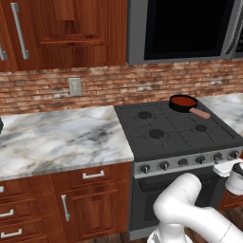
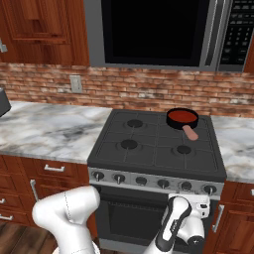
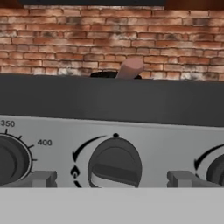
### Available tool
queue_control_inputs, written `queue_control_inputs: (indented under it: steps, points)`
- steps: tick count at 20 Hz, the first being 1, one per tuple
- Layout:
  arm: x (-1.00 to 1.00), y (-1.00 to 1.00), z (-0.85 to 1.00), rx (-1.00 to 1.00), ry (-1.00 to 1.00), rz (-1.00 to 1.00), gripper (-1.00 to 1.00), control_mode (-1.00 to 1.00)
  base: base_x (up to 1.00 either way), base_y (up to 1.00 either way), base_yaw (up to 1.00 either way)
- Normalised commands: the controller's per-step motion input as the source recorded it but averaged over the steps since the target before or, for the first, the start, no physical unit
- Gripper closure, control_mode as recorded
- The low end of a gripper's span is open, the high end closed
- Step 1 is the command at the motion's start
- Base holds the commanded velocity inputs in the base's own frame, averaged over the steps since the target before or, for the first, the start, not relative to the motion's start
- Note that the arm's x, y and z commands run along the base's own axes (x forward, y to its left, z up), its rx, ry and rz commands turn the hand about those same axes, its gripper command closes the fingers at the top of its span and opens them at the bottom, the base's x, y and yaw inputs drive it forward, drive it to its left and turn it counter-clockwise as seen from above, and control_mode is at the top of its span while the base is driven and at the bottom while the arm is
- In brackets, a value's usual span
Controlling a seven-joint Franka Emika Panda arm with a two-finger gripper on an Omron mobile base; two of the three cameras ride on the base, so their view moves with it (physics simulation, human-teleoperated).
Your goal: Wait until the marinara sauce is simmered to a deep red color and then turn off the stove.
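Claw (image 3: pixel 113 181) right up at the stove (image 1: pixel 190 137) front strip, jaws spread wide, gripping nothing, lined up w/ the second knob (image 3: pixel 114 164) from the right. Risk: neighbouring knobs (image 3: pixel 11 159) sit close either side, so a small sideways drift could mean turning the wrong one, maybe the oven dial. Going too early, before the red deepens, would also spoil it. Further back: pan (image 1: pixel 184 103) on the rear right burner, marinara sauce (image 1: pixel 182 101) flat and red inside. Handle (image 1: pixel 200 113) runs front-right, toward the table (image 1: pixel 57 137) edge side.
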Motion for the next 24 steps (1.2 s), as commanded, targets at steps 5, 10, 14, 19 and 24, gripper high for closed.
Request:
queue_control_inputs:
  steps: [5,10,14,19,24]
  points:
    - [0.0,-0.03,-0.06,-0.07,-0.01,0.0,-1.0,-1.0,0.0,0.0,0.0]
    - [0.0,-0.01,-0.07,-0.06,0.0,0.0,-1.0,-1.0,0.0,0.0,0.0]
    - [0.02,0.0,-0.01,-0.02,0.0,0.0,-1.0,-1.0,0.0,0.0,0.0]
    - [0.02,0.0,0.0,0.0,0.0,0.0,-1.0,-1.0,0.0,0.0,0.0]
    - [0.01,0.0,-0.03,-0.01,-0.01,0.0,-1.0,-1.0,0.0,0.0,0.0]
